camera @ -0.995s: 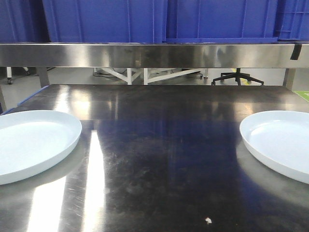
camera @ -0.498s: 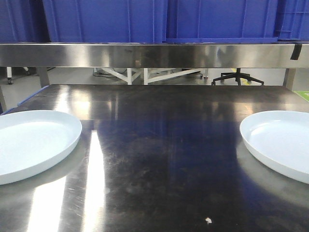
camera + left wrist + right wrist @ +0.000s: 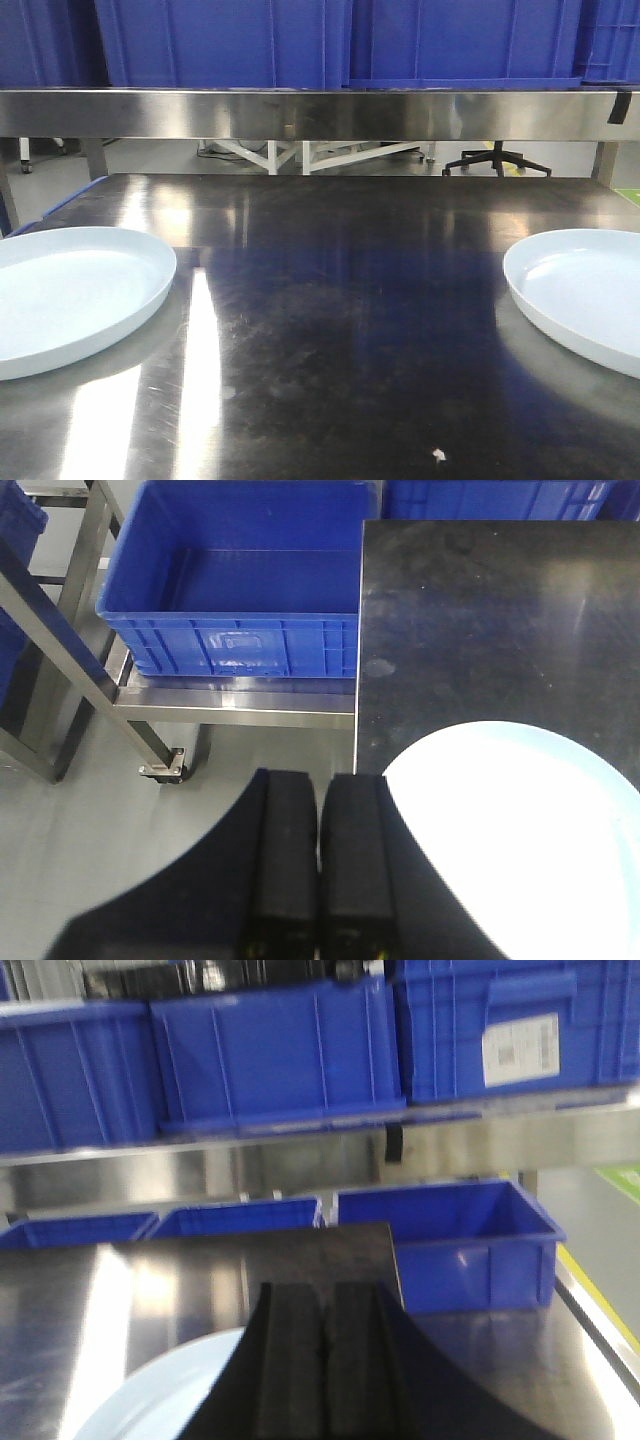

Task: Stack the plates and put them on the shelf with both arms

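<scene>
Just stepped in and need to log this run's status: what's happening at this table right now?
A two-arm robot is set to stack two plates and shelve them, but neither is touched yet. The left plate and right plate lie far apart on the steel table, not stacked. The left gripper hangs shut by its plate's rim, and the right gripper hangs shut near the other. The shelf behind carries blue bins.

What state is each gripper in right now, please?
Left gripper: closed, holding nothing.
Right gripper: closed, holding nothing.
</scene>
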### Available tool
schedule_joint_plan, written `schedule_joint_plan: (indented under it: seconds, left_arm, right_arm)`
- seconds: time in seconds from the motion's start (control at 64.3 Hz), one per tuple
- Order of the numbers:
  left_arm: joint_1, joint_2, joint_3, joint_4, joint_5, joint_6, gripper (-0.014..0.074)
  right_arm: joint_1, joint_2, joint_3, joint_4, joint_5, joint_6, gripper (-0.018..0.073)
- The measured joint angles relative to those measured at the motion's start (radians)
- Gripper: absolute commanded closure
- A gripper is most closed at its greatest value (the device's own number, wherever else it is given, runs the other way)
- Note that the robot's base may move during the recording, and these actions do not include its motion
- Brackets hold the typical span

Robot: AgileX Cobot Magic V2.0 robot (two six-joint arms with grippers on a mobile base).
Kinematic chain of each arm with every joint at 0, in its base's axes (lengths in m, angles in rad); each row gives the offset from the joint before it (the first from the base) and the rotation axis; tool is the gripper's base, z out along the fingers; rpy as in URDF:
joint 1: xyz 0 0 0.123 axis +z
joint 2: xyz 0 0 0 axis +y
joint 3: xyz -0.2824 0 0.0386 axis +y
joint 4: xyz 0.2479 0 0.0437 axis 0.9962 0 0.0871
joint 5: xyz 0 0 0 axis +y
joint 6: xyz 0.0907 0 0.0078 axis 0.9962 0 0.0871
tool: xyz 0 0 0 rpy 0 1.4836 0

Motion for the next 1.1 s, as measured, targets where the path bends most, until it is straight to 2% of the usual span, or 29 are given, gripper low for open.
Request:
schedule_joint_plan:
  seconds: [0.171,0.358,0.498,0.684,0.886,0.949,1.026,1.073,1.104]
  left_arm:
    - [0.0,0.002,0.0,-0.007,0.004,0.0,0.0513]
    - [-0.002,0.002,0.0,-0.03,0.004,0.0,0.0513]
    - [-0.03,0.002,0.0,-0.031,0.004,0.0,0.0513]
    - [-0.048,0.002,0.0,-0.036,0.004,0.0,0.0513]
    - [-0.048,0.002,0.0,-0.036,0.004,-0.002,0.0513]
    - [-0.048,0.002,0.0,-0.036,0.002,-0.012,0.0513]
    - [-0.048,0.008,0.0,-0.036,-0.005,-0.033,0.0497]
    - [-0.048,0.022,0.0,-0.036,-0.01,-0.04,0.046]
    - [-0.048,0.031,0.0,-0.036,-0.013,-0.043,0.0424]
  right_arm:
    - [0.0,0.081,-0.159,0.0,0.164,0.052,0.0533]
    - [0.0,0.458,-0.345,0.0,0.333,0.061,0.0533]
    - [0.0,0.723,-0.44,0.0,0.451,0.061,0.0533]
    - [0.0,0.904,-0.518,0.0,0.483,0.061,0.0533]
    - [0.0,0.949,-0.53,0.0,0.485,0.061,0.0517]
    - [0.0,0.951,-0.53,0.0,0.48,0.061,0.0452]
    - [0.0,0.954,-0.53,0.0,0.458,0.061,0.0267]
    - [0.0,0.954,-0.53,0.0,0.442,0.061,0.0127]
    - [0.0,0.954,-0.53,0.0,0.437,0.061,0.008]
